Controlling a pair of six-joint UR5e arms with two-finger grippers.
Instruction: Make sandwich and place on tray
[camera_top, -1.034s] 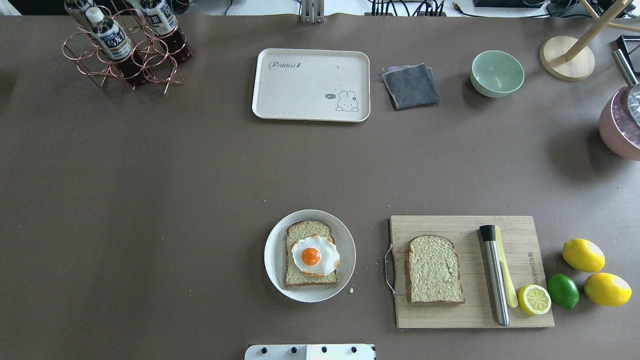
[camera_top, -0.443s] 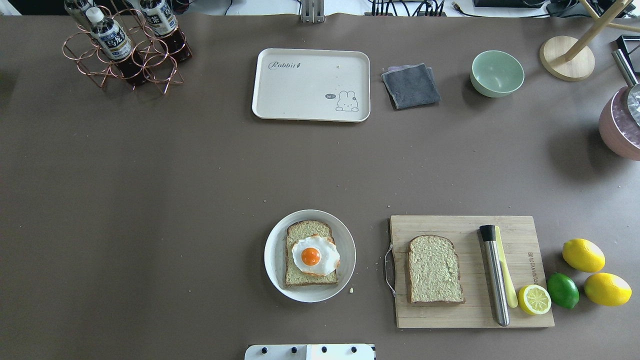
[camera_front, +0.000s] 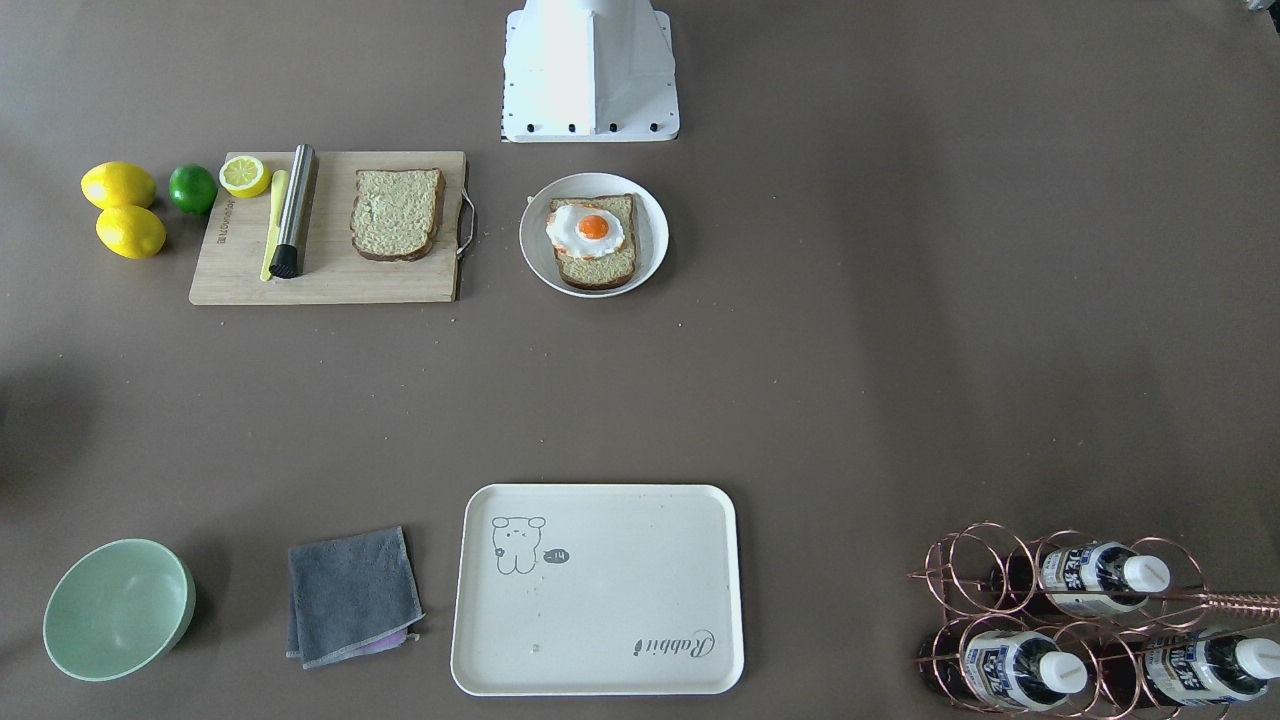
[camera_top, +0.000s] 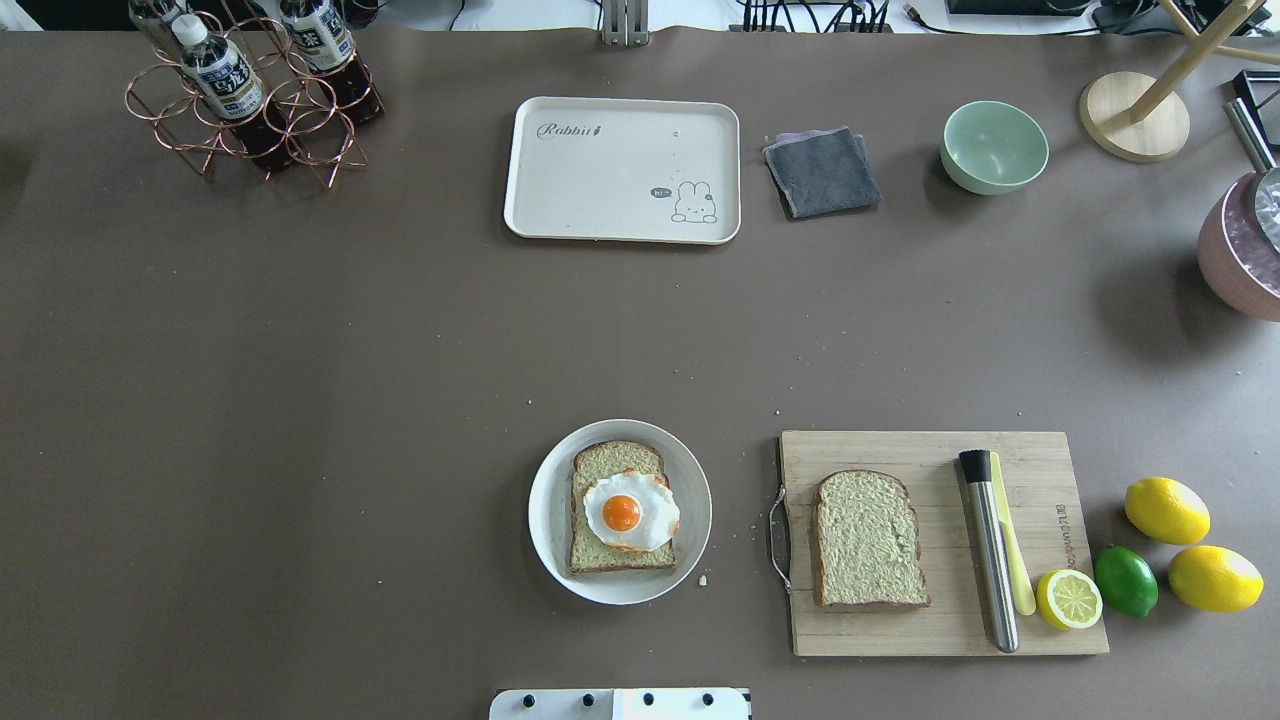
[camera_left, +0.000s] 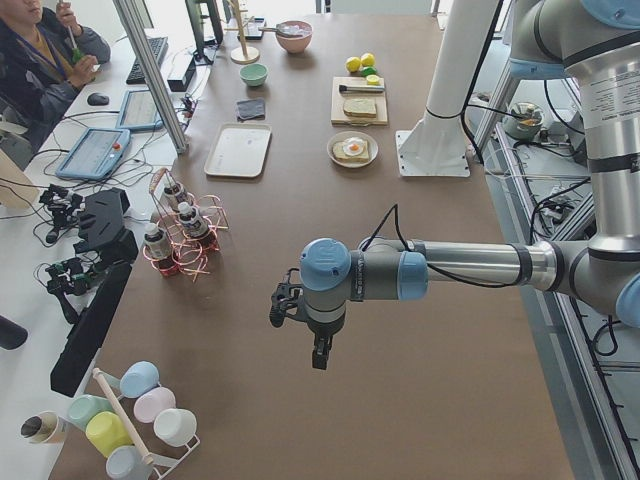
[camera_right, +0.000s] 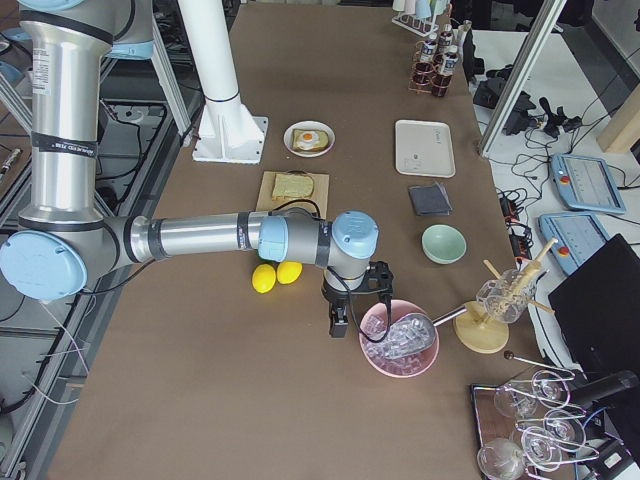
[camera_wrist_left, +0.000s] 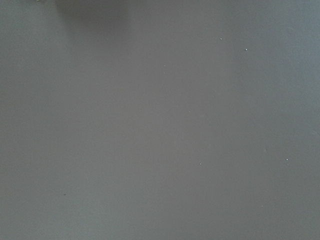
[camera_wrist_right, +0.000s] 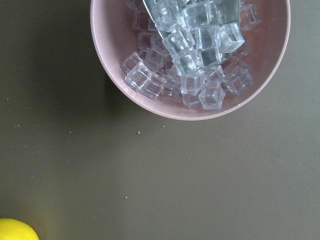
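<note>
One bread slice with a fried egg (camera_top: 630, 512) on top lies on the round white plate (camera_top: 548, 520), near the robot base. A second bread slice (camera_top: 868, 540) lies bare on the wooden cutting board (camera_top: 940, 625) to the plate's right. The cream tray (camera_top: 622, 170) sits empty at the far middle of the table. My left gripper (camera_left: 320, 355) hangs over bare table far to the left, seen only in the exterior left view. My right gripper (camera_right: 338, 322) hangs beside the pink ice bowl, seen clearly only in the exterior right view. I cannot tell whether either is open or shut.
A steel muddler (camera_top: 990, 550), a yellow knife and a half lemon (camera_top: 1068, 599) lie on the board; two lemons and a lime (camera_top: 1126, 581) sit beside it. A grey cloth (camera_top: 822, 172), green bowl (camera_top: 993, 147), bottle rack (camera_top: 250, 95) and pink ice bowl (camera_wrist_right: 190, 55) stand around.
</note>
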